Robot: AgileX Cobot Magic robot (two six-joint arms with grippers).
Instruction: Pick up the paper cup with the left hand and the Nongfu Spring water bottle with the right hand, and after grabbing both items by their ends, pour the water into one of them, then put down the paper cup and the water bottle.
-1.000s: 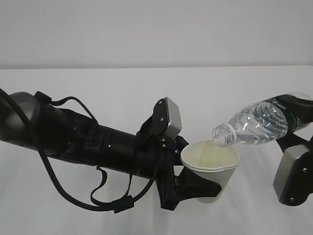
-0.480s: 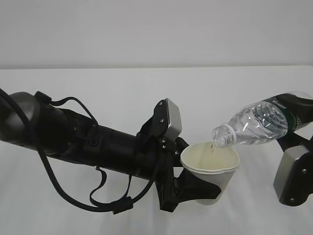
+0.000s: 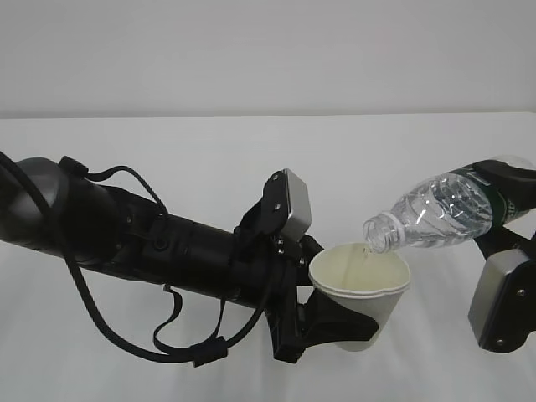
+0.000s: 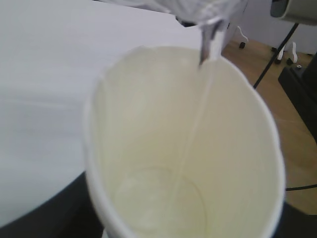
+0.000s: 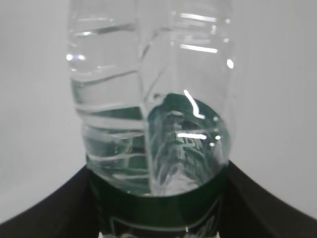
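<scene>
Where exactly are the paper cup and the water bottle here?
paper cup (image 3: 373,311), exterior view, on its outer side wall below the rim.
water bottle (image 3: 440,213), exterior view, on its clear ribbed body.

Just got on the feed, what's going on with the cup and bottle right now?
The left hand holds the paper cup upright above the table. The right hand grips the Nongfu Spring water bottle by its base end, tipped neck-down over the cup's rim. A thin stream of water is running into the cup, with a little pooled at the bottom.

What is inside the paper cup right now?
A thin stream of water falls from the water bottle mouth into the paper cup, with a shallow clear pool at the bottom. Otherwise only its cream inner wall; nothing else shows.
</scene>
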